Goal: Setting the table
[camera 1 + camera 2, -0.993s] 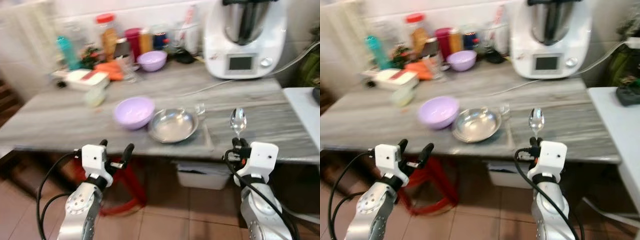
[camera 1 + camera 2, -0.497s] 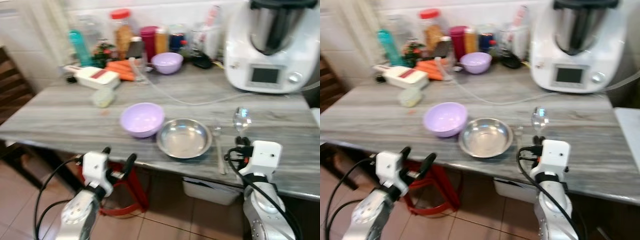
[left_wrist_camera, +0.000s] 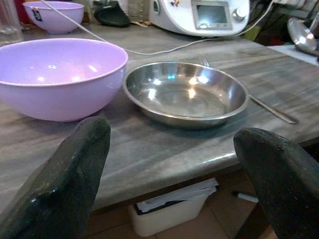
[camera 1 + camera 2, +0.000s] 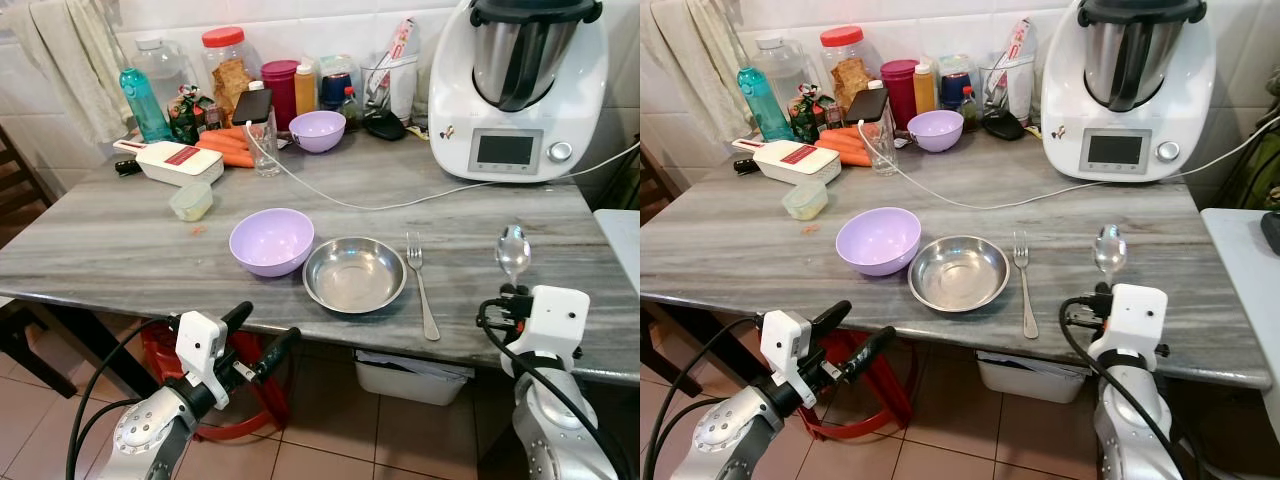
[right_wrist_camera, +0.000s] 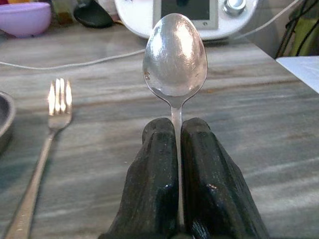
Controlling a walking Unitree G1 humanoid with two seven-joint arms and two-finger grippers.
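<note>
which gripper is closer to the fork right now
Right. The right gripper, shut on a spoon, sits just right of the fork; the left gripper hangs open in front of the table edge, farther left.

Left tool [image 4: 258,334] fingers still spread wide.

left gripper [image 4: 258,336] has fingers spread wide, right gripper [image 5: 176,149] at about the same height, fingers pinched tight together on a spoon [image 5: 175,57].

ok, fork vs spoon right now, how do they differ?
The fork lies flat on the table, right of the steel dish; the spoon is held level, bowl forward, clamped in the right end effector. The fork is free, untouched; the spoon is off the table. Both are plain silver metal cutlery.
</note>
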